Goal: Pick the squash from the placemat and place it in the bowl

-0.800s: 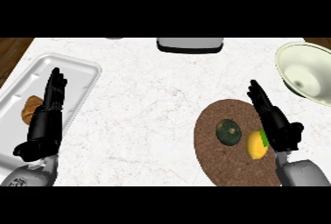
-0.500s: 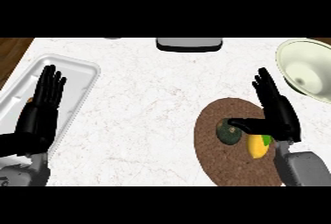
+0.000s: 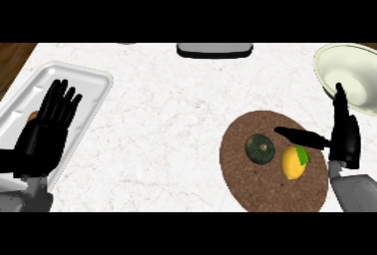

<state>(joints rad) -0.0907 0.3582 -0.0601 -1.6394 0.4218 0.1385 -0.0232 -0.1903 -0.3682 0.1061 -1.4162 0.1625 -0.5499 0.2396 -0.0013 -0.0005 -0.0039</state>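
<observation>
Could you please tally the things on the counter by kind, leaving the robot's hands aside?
Vegetables: 2 (green vegetable, yellow vegetable)
Placemat: 1
Bowl: 1
Tray: 1
Orange thing in the tray, mostly hidden: 1
Grey object at the far edge: 1
Total: 7

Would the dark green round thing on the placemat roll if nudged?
Probably: the dark green round thing looks ball-like, no flat side showing. The placemat looks rough and may slow it. The yellow item beside it could stop a roll rightward.
</observation>
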